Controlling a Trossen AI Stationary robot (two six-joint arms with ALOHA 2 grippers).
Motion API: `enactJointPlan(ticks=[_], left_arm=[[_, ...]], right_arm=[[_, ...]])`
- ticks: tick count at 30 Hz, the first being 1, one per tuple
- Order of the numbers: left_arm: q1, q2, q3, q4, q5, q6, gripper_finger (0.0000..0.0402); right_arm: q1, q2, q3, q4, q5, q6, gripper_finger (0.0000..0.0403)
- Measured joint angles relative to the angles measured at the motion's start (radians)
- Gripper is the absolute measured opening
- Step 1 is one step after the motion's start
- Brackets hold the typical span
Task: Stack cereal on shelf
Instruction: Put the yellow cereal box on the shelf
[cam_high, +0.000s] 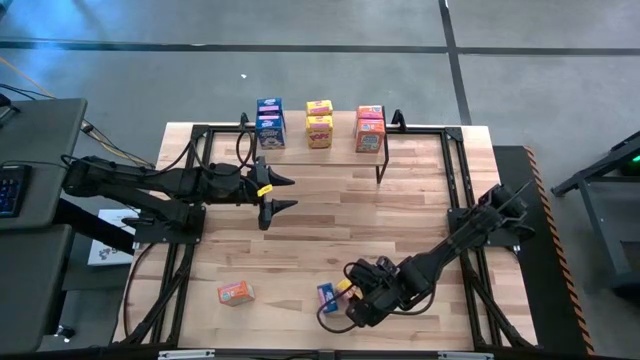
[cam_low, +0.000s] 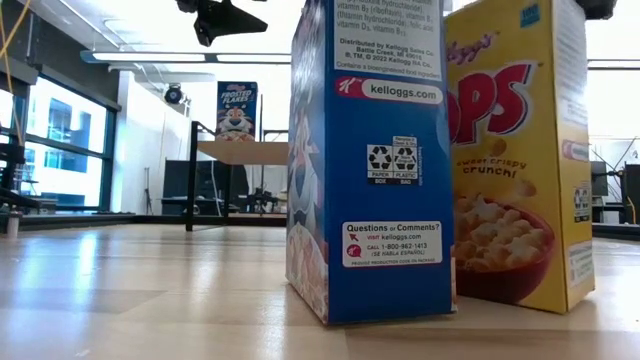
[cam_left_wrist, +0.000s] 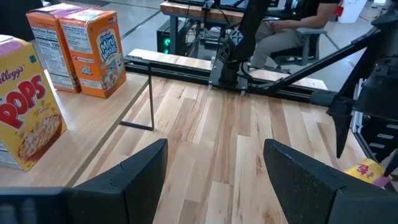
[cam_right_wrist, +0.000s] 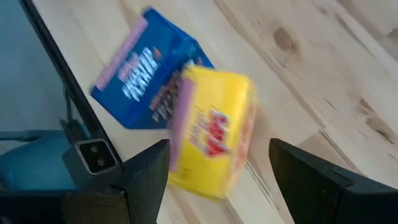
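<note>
The shelf (cam_high: 296, 137) stands at the table's far edge and carries blue (cam_high: 270, 122), yellow (cam_high: 319, 123) and orange (cam_high: 369, 129) cereal boxes, each colour in a row of its own. My left gripper (cam_high: 288, 193) hovers open over the table's middle, facing the table's right side. Near the table's near edge, a blue box (cam_high: 326, 296) and a yellow box (cam_high: 343, 287) stand side by side on their bottom ends (cam_low: 365, 160) (cam_low: 520, 150). My right gripper (cam_right_wrist: 219, 149) is open just above them, its fingers on either side of the yellow box (cam_right_wrist: 211, 140).
One orange box (cam_high: 236, 292) lies on the table toward its near left corner. Black frame rails (cam_high: 460, 190) run along the table's sides. Bare wood lies between the shelf and the near boxes. A seated person (cam_left_wrist: 292, 31) shows beyond the table's right side.
</note>
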Motion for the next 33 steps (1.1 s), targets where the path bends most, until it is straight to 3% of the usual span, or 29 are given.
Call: enactJointPlan(ticks=[10,33], left_arm=[[0.0,0.0,0.0,0.0,0.0,-0.003,0.0255],[0.0,0.0,0.0,-0.001,0.0,-0.003,0.0255]], right_arm=[[0.006,0.008,0.074,-0.043,0.049,-0.032,0.0266],[0.005,0.072,0.074,-0.063,-0.026,-0.007,0.0266]])
